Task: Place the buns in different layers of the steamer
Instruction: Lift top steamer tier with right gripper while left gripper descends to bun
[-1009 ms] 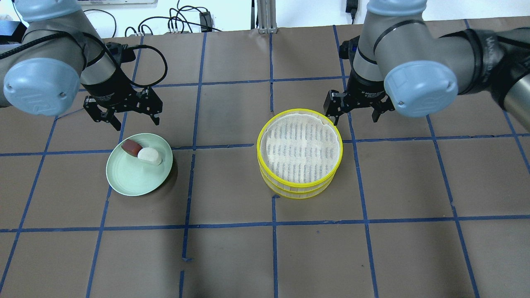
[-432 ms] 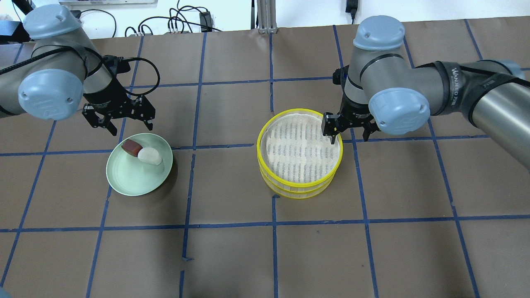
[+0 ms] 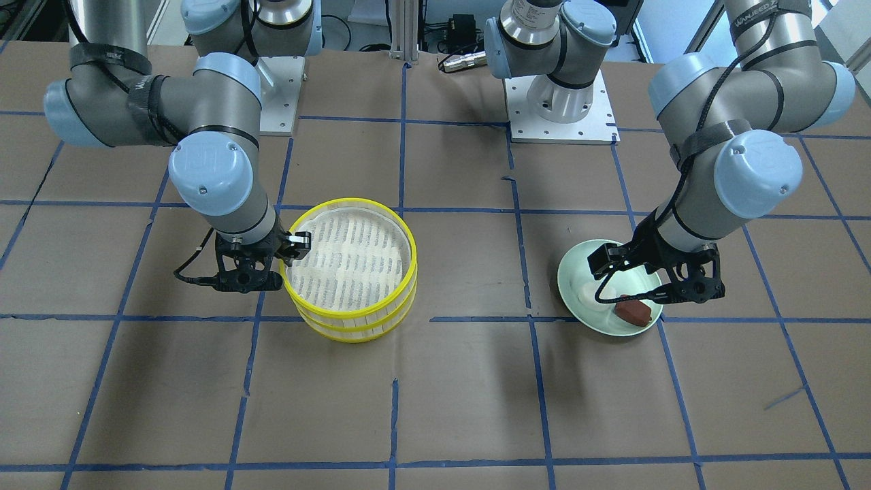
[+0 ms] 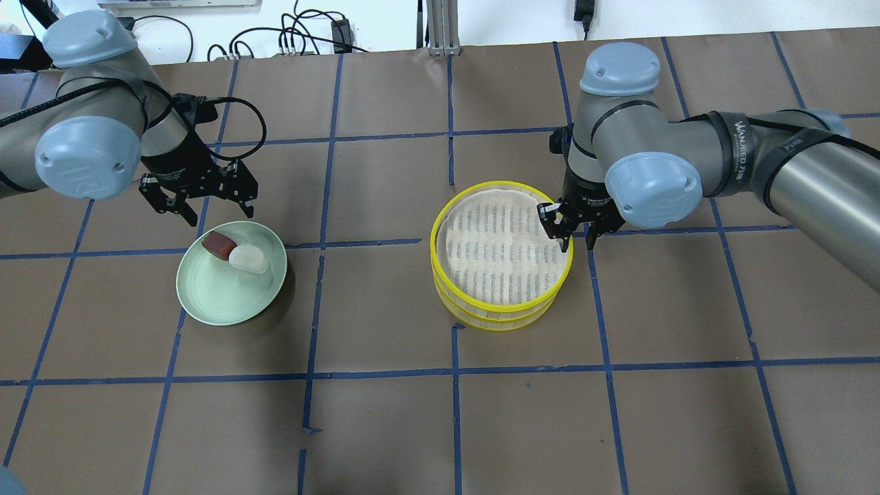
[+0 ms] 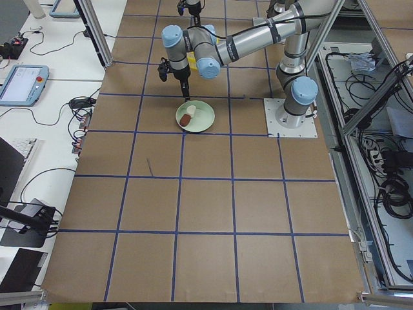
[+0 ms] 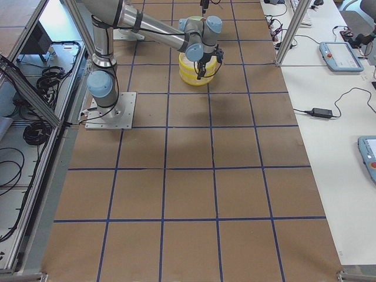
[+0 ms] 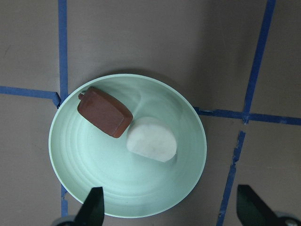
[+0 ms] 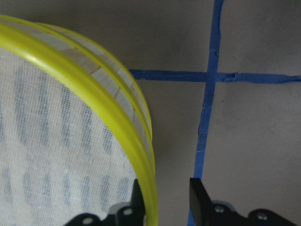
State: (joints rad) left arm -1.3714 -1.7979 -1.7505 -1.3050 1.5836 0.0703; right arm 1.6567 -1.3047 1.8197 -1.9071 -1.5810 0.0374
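The reddish-brown bun [image 4: 218, 245] and the white bun [image 4: 249, 259] lie touching on the pale green plate [image 4: 220, 299]. Both show in the left wrist view, the brown bun [image 7: 104, 112] left of the white bun [image 7: 151, 140]. My left gripper [image 4: 220, 214] is open and empty over the plate's far edge. The two steamer layers are stacked, the top layer [image 4: 433, 240] on the lower layer [image 4: 505, 327], and the top liner is bare. My right gripper [image 4: 576, 244] is open with narrowed jaws astride the top layer's rim [image 8: 146, 165], one finger inside and one outside.
The brown table [image 4: 385, 426] has a grid of blue tape lines. The plate sits at the left and the steamer stack right of centre. Cables lie beyond the table's far edge [image 4: 295, 34]. Both robot bases [image 3: 558, 102] stand at the robot's side.
My right gripper came down onto the steamer's right rim and its jaws narrowed. The stack shifted slightly to the right. My left arm lowered and moved a little toward the plate.
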